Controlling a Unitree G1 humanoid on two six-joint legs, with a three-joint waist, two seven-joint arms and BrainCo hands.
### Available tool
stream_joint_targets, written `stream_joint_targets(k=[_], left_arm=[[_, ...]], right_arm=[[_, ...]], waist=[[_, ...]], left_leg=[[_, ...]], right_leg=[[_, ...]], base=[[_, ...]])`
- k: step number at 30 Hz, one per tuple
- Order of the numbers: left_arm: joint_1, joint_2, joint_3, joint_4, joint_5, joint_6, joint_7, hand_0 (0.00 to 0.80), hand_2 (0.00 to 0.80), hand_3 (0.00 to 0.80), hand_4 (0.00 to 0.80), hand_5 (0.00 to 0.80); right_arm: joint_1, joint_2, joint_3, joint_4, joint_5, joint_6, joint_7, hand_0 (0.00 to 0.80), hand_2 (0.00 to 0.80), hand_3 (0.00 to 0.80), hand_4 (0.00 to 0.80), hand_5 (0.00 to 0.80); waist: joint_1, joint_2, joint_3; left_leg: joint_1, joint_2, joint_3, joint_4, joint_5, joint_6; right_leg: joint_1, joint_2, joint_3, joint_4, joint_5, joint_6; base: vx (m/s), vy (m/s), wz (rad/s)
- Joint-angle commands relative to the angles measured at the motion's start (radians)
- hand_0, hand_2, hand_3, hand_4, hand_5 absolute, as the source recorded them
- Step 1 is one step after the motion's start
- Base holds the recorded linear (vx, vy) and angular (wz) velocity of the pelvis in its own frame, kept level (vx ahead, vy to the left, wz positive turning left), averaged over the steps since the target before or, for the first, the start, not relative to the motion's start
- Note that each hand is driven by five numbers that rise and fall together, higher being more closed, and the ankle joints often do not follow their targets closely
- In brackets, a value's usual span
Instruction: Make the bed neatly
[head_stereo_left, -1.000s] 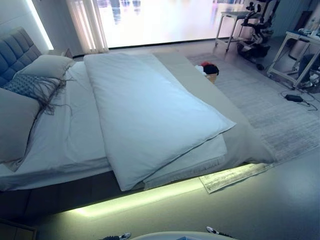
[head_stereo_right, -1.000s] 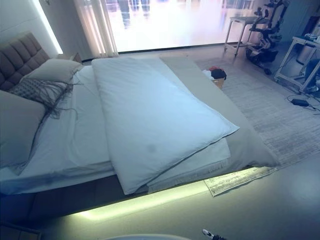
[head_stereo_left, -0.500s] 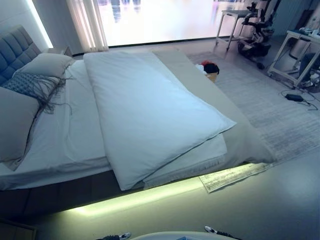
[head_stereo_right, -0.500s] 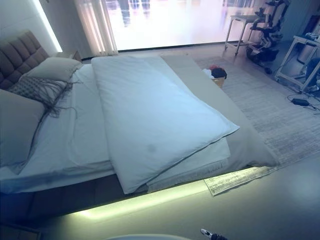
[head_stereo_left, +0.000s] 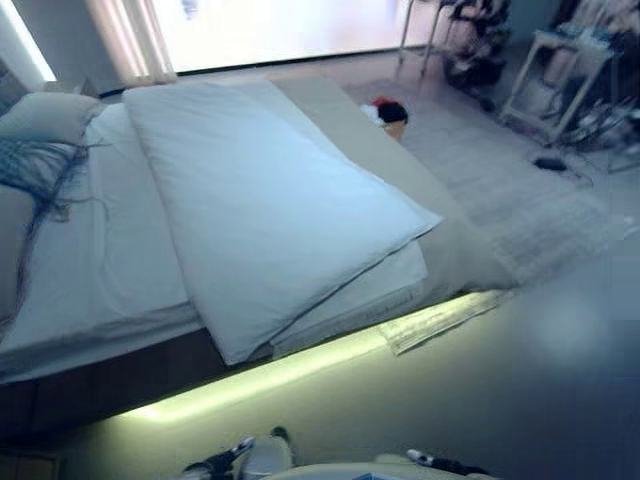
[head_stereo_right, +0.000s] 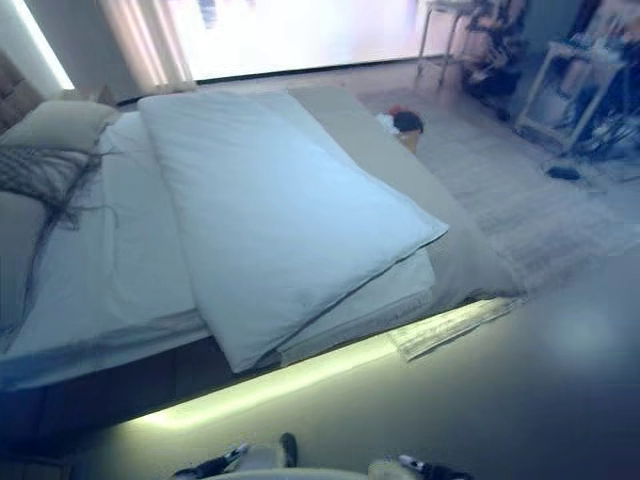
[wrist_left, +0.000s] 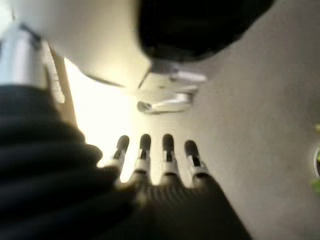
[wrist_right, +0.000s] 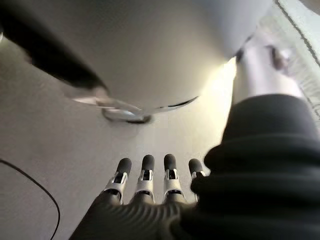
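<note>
The bed (head_stereo_left: 100, 270) lies before me with a white sheet. A pale duvet (head_stereo_left: 260, 200) lies folded double along its middle, one corner hanging over the near edge. Pillows (head_stereo_left: 45, 115) and a grey fringed throw (head_stereo_left: 30, 165) sit at the head, on the left. A beige cover (head_stereo_left: 455, 255) shows at the foot. My left hand (wrist_left: 155, 165) and right hand (wrist_right: 150, 180) show at the bottom edge of my eye views and in their wrist views, hanging over the floor with fingers straight and holding nothing, away from the bed.
A basket of clothes (head_stereo_left: 385, 112) stands on the floor beyond the bed. A grey rug (head_stereo_left: 520, 190) lies to the right, its edge (head_stereo_left: 440, 320) under the bed's foot. Tables and equipment (head_stereo_left: 560, 70) stand at the back right. Bare floor lies between me and the bed.
The whole picture has shifted left and up, so the camera has moved. The bed and duvet lie as before.
</note>
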Motion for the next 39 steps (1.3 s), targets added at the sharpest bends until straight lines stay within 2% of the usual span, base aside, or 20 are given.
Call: stream_joint_targets(k=[1, 3, 6, 12, 15, 18, 20, 22, 24, 25, 27, 29, 31, 33, 36, 39], left_arm=[[0.001, -0.057, -0.021, 0.017, -0.021, -0.005, 0.008, 0.000, 0.000, 0.000, 0.000, 0.000], [-0.009, -0.056, -0.020, 0.015, -0.032, 0.001, 0.023, 0.000, 0.000, 0.000, 0.000, 0.000], [-0.032, -0.050, -0.024, 0.018, -0.033, 0.000, 0.027, 0.000, 0.000, 0.000, 0.000, 0.000], [-0.035, -0.037, -0.017, 0.020, -0.009, 0.001, 0.008, 0.000, 0.000, 0.000, 0.000, 0.000], [-0.025, -0.032, -0.008, 0.019, -0.009, 0.008, 0.002, 0.000, 0.000, 0.000, 0.000, 0.000], [-0.028, -0.028, -0.003, 0.024, -0.007, 0.021, 0.000, 0.000, 0.000, 0.000, 0.000, 0.000], [-0.035, -0.018, -0.001, 0.024, 0.009, 0.038, -0.007, 0.000, 0.000, 0.000, 0.000, 0.000], [-0.044, -0.010, -0.008, 0.029, 0.020, 0.047, -0.011, 0.000, 0.000, 0.000, 0.000, 0.000], [-0.057, -0.002, -0.018, 0.030, 0.027, 0.063, -0.010, 0.000, 0.000, 0.000, 0.000, 0.000], [-0.061, 0.001, -0.023, 0.032, 0.025, 0.067, -0.006, 0.000, 0.000, 0.000, 0.000, 0.000], [-0.079, 0.008, -0.036, 0.031, -0.002, 0.069, 0.007, 0.000, 0.000, 0.000, 0.000, 0.000], [-0.102, 0.010, -0.040, 0.029, -0.028, 0.063, 0.019, 0.000, 0.000, 0.000, 0.000, 0.000], [-0.126, 0.006, -0.045, 0.020, -0.038, 0.044, 0.033, 0.000, 0.000, 0.000, 0.000, 0.000], [-0.139, 0.002, -0.052, 0.010, -0.056, 0.028, 0.045, 0.000, 0.000, 0.000, 0.000, 0.000], [-0.102, -0.022, -0.052, 0.000, -0.056, -0.007, 0.062, 0.000, 0.000, 0.000, 0.000, 0.000], [-0.073, -0.030, -0.054, -0.011, -0.016, -0.004, 0.041, 0.000, 0.000, 0.000, 0.000, 0.000]], right_arm=[[-0.029, 0.006, -0.043, 0.003, 0.034, -0.035, 0.003, 0.000, 0.000, 0.000, 0.000, 0.000], [-0.022, 0.013, -0.044, 0.001, -0.030, -0.022, 0.012, 0.000, 0.000, 0.000, 0.000, 0.000], [-0.032, 0.020, -0.026, 0.008, -0.018, -0.030, 0.031, 0.000, 0.000, 0.000, 0.000, 0.000], [-0.054, 0.021, -0.015, -0.016, -0.018, -0.034, 0.032, 0.000, 0.000, 0.000, 0.000, 0.000], [-0.044, 0.018, -0.023, -0.022, -0.036, -0.022, 0.009, 0.000, 0.000, 0.000, 0.000, 0.000], [-0.038, 0.014, -0.044, -0.009, -0.053, -0.015, -0.003, 0.000, 0.000, 0.000, 0.000, 0.000], [-0.034, 0.016, -0.059, -0.003, -0.054, -0.014, -0.009, 0.000, 0.000, 0.000, 0.000, 0.000], [-0.026, 0.014, -0.069, 0.000, -0.050, -0.014, -0.008, 0.000, 0.000, 0.000, 0.000, 0.000], [-0.017, 0.009, -0.069, 0.003, -0.052, -0.020, 0.001, 0.000, 0.000, 0.000, 0.000, 0.000], [-0.014, 0.008, -0.066, 0.006, -0.053, -0.021, 0.007, 0.000, 0.000, 0.000, 0.000, 0.000], [-0.017, 0.010, -0.050, 0.011, -0.042, -0.026, 0.024, 0.000, 0.000, 0.000, 0.000, 0.000], [-0.034, 0.016, -0.035, 0.017, -0.034, -0.031, 0.030, 0.000, 0.000, 0.000, 0.000, 0.000], [-0.065, 0.023, -0.022, 0.018, -0.028, -0.044, 0.022, 0.000, 0.000, 0.000, 0.000, 0.000], [-0.091, 0.025, -0.010, 0.012, -0.025, -0.045, 0.010, 0.000, 0.000, 0.000, 0.000, 0.000], [-0.088, 0.025, -0.002, -0.003, -0.029, -0.022, -0.008, 0.000, 0.000, 0.000, 0.000, 0.000], [-0.077, 0.020, -0.005, -0.018, -0.014, -0.026, -0.003, 0.000, 0.000, 0.000, 0.000, 0.000]], waist=[[0.017, 0.005, -0.007], [0.015, -0.001, -0.018], [0.032, -0.013, -0.014], [0.063, -0.031, -0.006], [0.062, -0.037, -0.012], [0.061, -0.038, -0.024], [0.054, -0.043, -0.033], [0.030, -0.036, -0.031], [-0.003, -0.011, -0.014], [-0.015, -0.006, -0.006], [-0.036, -0.003, 0.013], [-0.045, -0.012, 0.029], [-0.060, -0.028, 0.055], [-0.059, -0.031, 0.074], [-0.042, -0.032, 0.057], [-0.032, -0.030, 0.034]], left_leg=[[-0.042, -0.020, 0.025, -0.110, 0.104, 0.013], [-0.042, -0.020, 0.034, -0.082, 0.078, 0.023], [-0.093, -0.026, 0.022, 0.011, 0.052, 0.028], [-0.185, -0.015, 0.024, 0.162, 0.016, 0.028], [-0.188, -0.013, 0.033, 0.193, -0.008, 0.038], [-0.170, -0.029, 0.033, 0.179, -0.022, 0.056], [-0.137, -0.053, 0.034, 0.147, -0.031, 0.085], [-0.071, -0.076, 0.030, 0.091, -0.041, 0.120], [-0.001, -0.075, 0.015, 0.035, -0.045, 0.138], [0.023, -0.073, 0.010, 0.014, -0.045, 0.139], [0.059, -0.067, -0.006, -0.024, -0.040, 0.130], [0.062, -0.067, -0.012, -0.033, -0.047, 0.118], [0.062, -0.086, -0.013, -0.048, -0.068, 0.112], [0.060, -0.090, -0.004, -0.048, -0.081, 0.112], [0.067, -0.098, -0.007, -0.027, -0.084, 0.107], [0.098, -0.095, -0.012, -0.040, -0.084, 0.099]], right_leg=[[0.168, -0.039, 0.034, -0.190, 0.089, 0.072], [0.159, -0.061, 0.018, -0.179, 0.086, 0.078], [0.156, -0.091, -0.001, -0.159, 0.087, 0.085], [0.184, -0.127, 0.001, -0.143, 0.076, 0.101], [0.195, -0.143, 0.009, -0.132, 0.069, 0.115], [0.196, -0.157, 0.009, -0.103, 0.059, 0.134], [0.167, -0.180, 0.009, -0.017, 0.092, 0.159], [0.035, -0.215, 0.024, 0.190, 0.210, 0.175], [-0.132, -0.211, 0.044, 0.330, 0.264, 0.159], [-0.180, -0.203, 0.045, 0.343, 0.256, 0.149], [-0.225, -0.164, 0.036, 0.235, 0.232, 0.133], [-0.239, -0.144, 0.027, 0.061, 0.231, 0.140], [-0.304, -0.131, 0.028, -0.076, 0.319, 0.177], [-0.326, -0.135, 0.020, -0.087, 0.343, 0.181], [-0.261, -0.132, 0.005, -0.112, 0.323, 0.161], [-0.198, -0.132, -0.017, -0.131, 0.300, 0.149]], base=[[0.231, 0.166, 0.29], [0.179, 0.153, 0.28], [0.129, 0.101, 0.18], [0.134, 0.102, -0.01], [0.177, 0.160, 0.01], [0.193, 0.183, 0.01], [0.174, 0.169, 0.04], [0.154, 0.190, 0.02], [0.138, 0.152, 0.06], [0.130, 0.021, 0.29], [0.082, -0.121, 0.29], [0.011, -0.186, 0.23], [-0.116, -0.180, 0.21], [-0.132, -0.105, 0.13], [0.101, -0.081, 0.30], [0.183, -0.070, 0.26]])
